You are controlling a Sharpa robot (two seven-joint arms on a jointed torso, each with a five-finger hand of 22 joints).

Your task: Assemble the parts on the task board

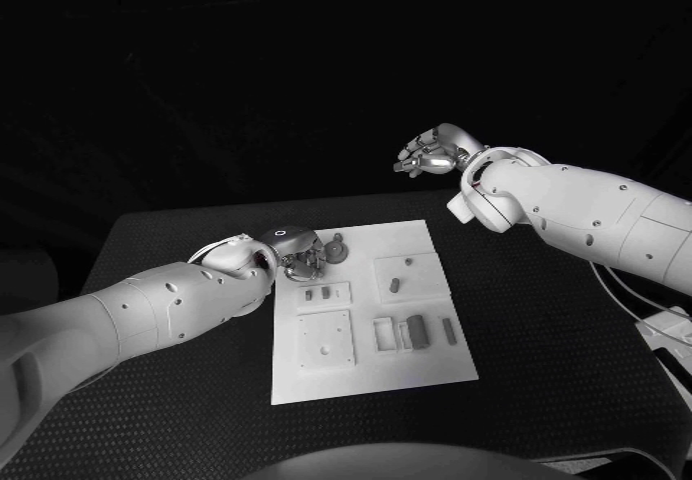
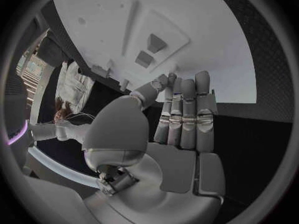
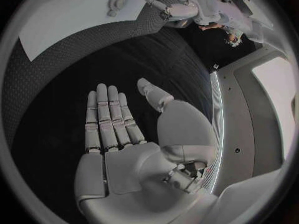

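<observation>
Task board [image 1: 368, 345] — mid-table; grey parts [image 1: 417, 332] lying loose, assembly seemingly barely begun. Left hand [image 1: 303, 258] — at board's far-left corner, fingers curled, pinching a small part. Right hand [image 1: 433, 153] — raised beyond the board, empty.

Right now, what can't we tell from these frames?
- Head view: whether the left hand touches the task board; its fingers hide what lies beneath them.
- Left wrist view: the board's near edge, behind the fingers.
- Head view: small parts too small to identify.
</observation>
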